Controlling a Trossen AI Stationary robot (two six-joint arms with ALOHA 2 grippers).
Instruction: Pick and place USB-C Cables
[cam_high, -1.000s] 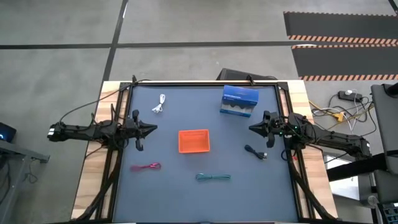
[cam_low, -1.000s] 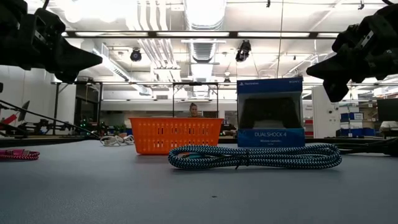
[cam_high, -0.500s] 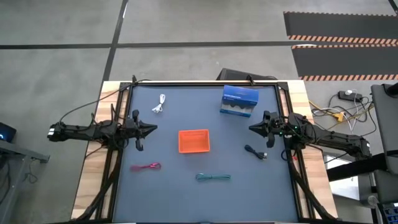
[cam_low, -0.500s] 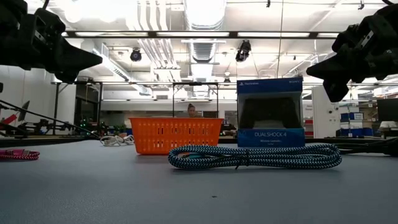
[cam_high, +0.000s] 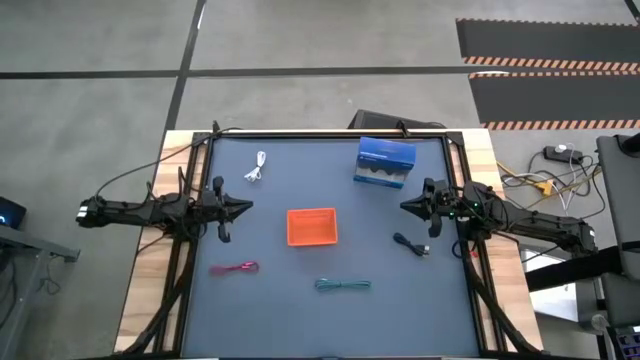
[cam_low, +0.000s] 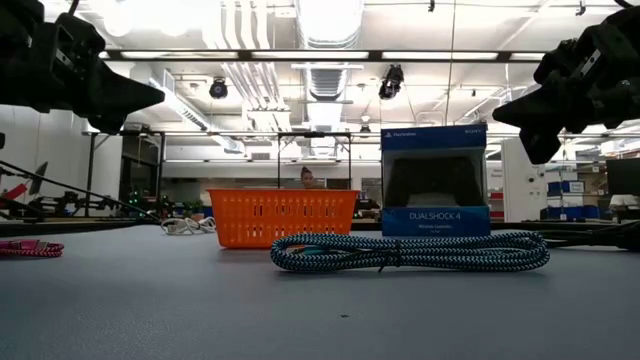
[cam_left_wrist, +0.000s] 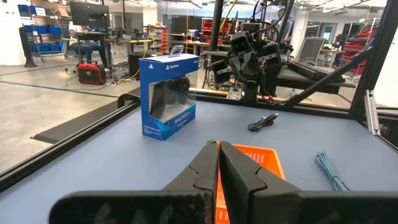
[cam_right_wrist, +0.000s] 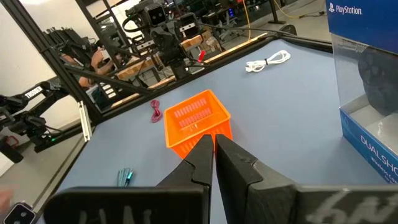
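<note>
Blue-grey table (cam_high: 300, 170): orange basket (cam_high: 312, 226) at centre; white cable (cam_high: 256, 166) near far-left corner, pink (cam_high: 235, 269) left-near, teal (cam_high: 343, 286) near edge, black (cam_high: 410, 245) right. Left gripper (cam_high: 243, 207) and right gripper (cam_high: 406, 206) held at side edges, fingers pressed together, nothing gripped.

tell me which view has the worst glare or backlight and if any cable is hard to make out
Low view: bright ceiling lights behind leave both grippers as dark silhouettes, yet the teal cable up front is crisp. High view: even light with little shadow, and the black cable stands out clearly from the blue-grey mat. Left wrist view: the near fingers are crisp.
</note>
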